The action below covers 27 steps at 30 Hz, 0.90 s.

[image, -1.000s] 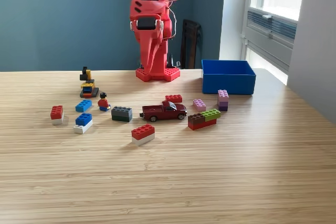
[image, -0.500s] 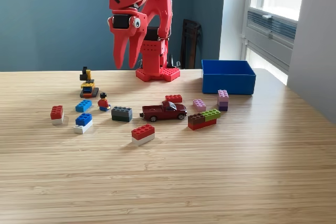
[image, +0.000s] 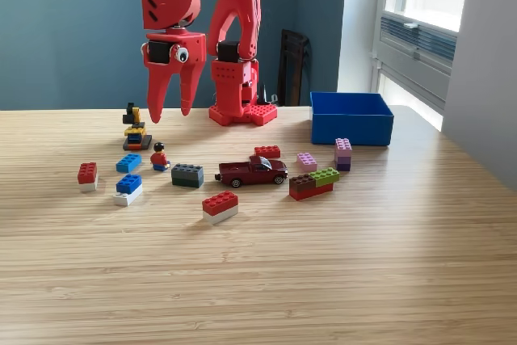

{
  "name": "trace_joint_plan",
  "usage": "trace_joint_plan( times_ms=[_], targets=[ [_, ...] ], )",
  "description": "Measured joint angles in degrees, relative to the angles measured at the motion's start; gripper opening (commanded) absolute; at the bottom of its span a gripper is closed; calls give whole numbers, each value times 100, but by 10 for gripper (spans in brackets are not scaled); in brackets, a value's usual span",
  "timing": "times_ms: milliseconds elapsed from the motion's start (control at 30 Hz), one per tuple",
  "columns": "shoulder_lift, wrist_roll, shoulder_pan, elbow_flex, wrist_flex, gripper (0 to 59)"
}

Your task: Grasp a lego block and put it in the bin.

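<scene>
On the pale wooden table (image: 339, 280) in the exterior view, the red plastic robot gripper (image: 168, 111) hangs in the air with its two pointed fingers aimed down, a little way apart, and nothing between them. Just below it and a bit toward the view's left stands a small yellow and black toy figure on a dark base (image: 134, 128). Below it, nearer the camera, a tiny toy person in a red shirt (image: 159, 157) stands beside a flat blue lego block (image: 128, 163) and a grey lego block (image: 187, 175). The low, square, bright blue plastic bin (image: 350, 118) sits well apart from the gripper, off toward the view's right, open side up.
</scene>
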Motion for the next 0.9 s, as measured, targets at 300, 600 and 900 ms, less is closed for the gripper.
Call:
trace_joint_plan(
  times_ms=[300,600,900],
  targets=[
    [-1090,-483,176,-369,-510,276],
    [-1863,-738,176,-721,-624,264],
    [-2742,-747,123,-1266,-624,237]
  ],
)
